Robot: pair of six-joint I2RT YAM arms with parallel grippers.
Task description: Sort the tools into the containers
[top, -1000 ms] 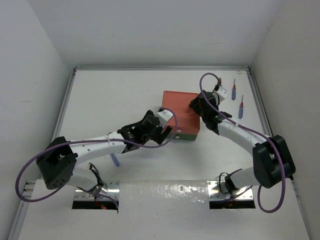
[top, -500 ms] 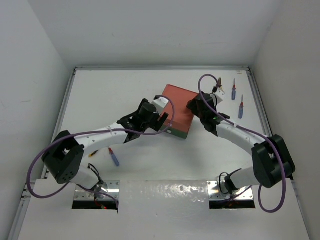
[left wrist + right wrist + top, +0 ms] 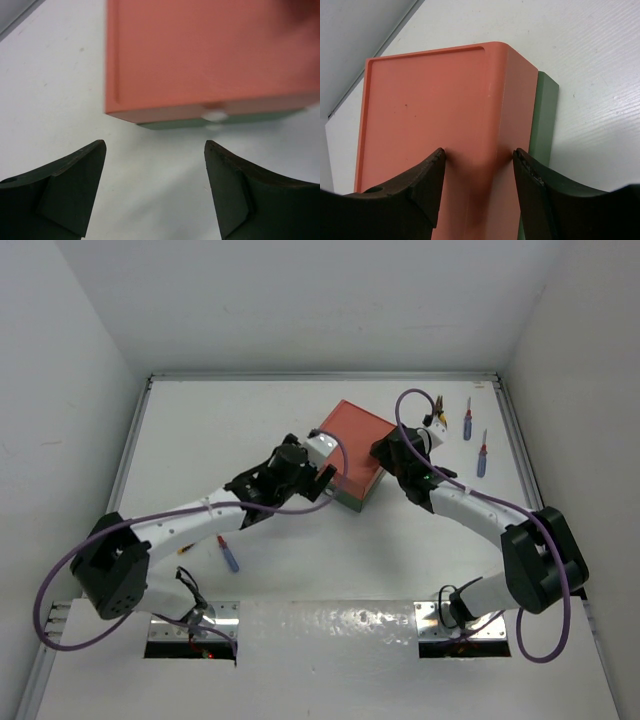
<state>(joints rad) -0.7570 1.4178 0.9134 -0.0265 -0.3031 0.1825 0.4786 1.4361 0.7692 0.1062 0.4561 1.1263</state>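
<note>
setting: white walls (image 3: 300, 300) on three sides of a white table (image 3: 220, 430), with both arm bases at its near edge.

item 1, containers: salmon-red box (image 3: 350, 443) stacked on the dark green box (image 3: 350, 503), mid-table and turned corner-on to the arms. the front face points toward the near left. one white knob (image 3: 215, 116) shows at the seam between red and green; cannot tell which drawer it belongs to. both drawers look closed.

item 2, left gripper (image 3: 155, 145): jaws wide apart and empty, hovering well above bare table just in front of the stack, touching nothing.

item 3, right gripper (image 3: 478, 151): jaws about half closed, astride the red box's far-right rounded edge, both pads against the plastic. this reads as a grip on that box.

item 4, tools, all on the table outside the boxes: one screwdriver (image 3: 229, 554) near-left beside the left forearm. a second screwdriver (image 3: 467, 421) and a third screwdriver (image 3: 482, 454) lie far right, long axes running roughly near to far. pliers (image 3: 440, 424): the jaws and part of the yellow handles show by the right wrist.

item 5, governing relation: the knob lies straight ahead of the left gripper, offset toward its right finger, and the front face runs across the line of the jaws. the left arm is clearly nearer the knob, the right arm being at the opposite corner. judgement: the left needs a small sideways shift, then an advance, to pinch the knob while the right steadies the stack. no tool is sorted yet.
</note>
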